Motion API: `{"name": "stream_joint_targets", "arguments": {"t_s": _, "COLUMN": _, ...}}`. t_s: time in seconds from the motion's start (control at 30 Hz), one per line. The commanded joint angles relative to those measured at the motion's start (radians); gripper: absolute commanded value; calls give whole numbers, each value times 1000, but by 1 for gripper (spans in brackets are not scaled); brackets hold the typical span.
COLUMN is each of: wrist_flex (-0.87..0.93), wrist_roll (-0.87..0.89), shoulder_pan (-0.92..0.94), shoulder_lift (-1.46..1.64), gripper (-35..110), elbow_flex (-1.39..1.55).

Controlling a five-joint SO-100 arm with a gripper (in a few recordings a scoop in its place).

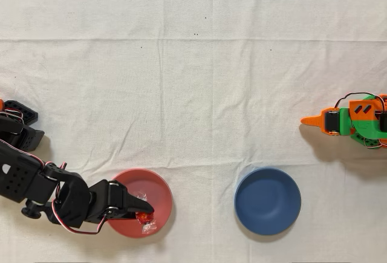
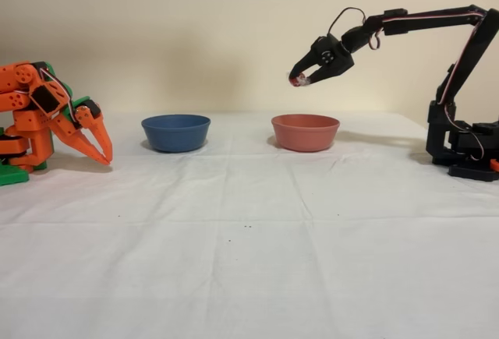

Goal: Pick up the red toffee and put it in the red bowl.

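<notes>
You see the black arm [image 1: 24,178] cut off by the overhead view's left edge; in the fixed view the red toffee [image 2: 299,81] is too small to make out.

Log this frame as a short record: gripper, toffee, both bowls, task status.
gripper: black gripper shut on the red toffee, raised above the red bowl
toffee: held over the bowl's inside in the overhead view, not released
blue bowl: blue bowl empty, beside the red one
status: carried to bowl, drop not yet done
</notes>
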Motion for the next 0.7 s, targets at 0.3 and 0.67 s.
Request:
{"name": "stream_joint_targets", "arguments": {"t_s": 0.3, "wrist_flex": -40, "wrist_roll": -11, "shoulder_pan": 61, "shoulder_lift": 40, "gripper": 7, "elbow_flex": 46}}
{"name": "stream_joint_targets", "arguments": {"t_s": 0.67, "wrist_flex": -38, "wrist_roll": -11, "shoulder_pan": 60, "shoulder_lift": 52, "gripper": 24, "elbow_flex": 61}}
